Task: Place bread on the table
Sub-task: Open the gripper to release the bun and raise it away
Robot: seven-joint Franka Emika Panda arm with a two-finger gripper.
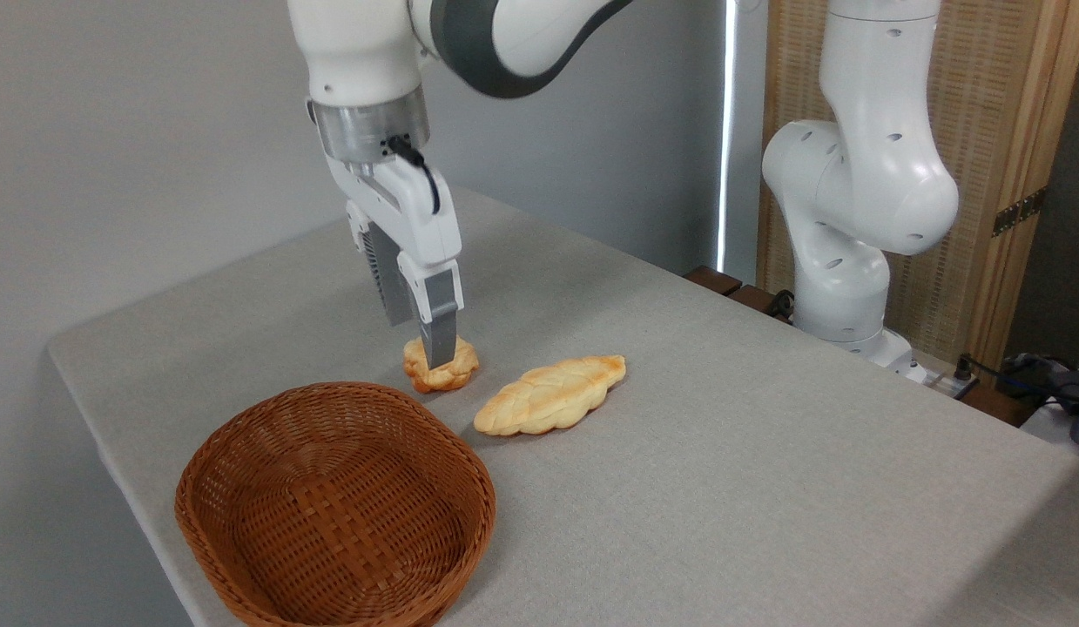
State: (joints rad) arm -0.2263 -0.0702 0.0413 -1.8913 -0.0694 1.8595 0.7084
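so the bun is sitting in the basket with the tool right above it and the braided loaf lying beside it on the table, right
Not quite. The bun is not in the basket; the camera view shows it on the table, behind the basket, which holds nothing. The rest stands: the tool is right above the bun, and the braided loaf lies beside it on the table.

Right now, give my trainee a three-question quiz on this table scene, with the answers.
1. True or false: the wicker basket holds a loaf.
2. What lies directly under the gripper? A) braided loaf B) bread C) basket
3. Fill in: both breads rest on the grey ____.

Key: 1. False, it is empty. 2. B, the small round bun. 3. Table.
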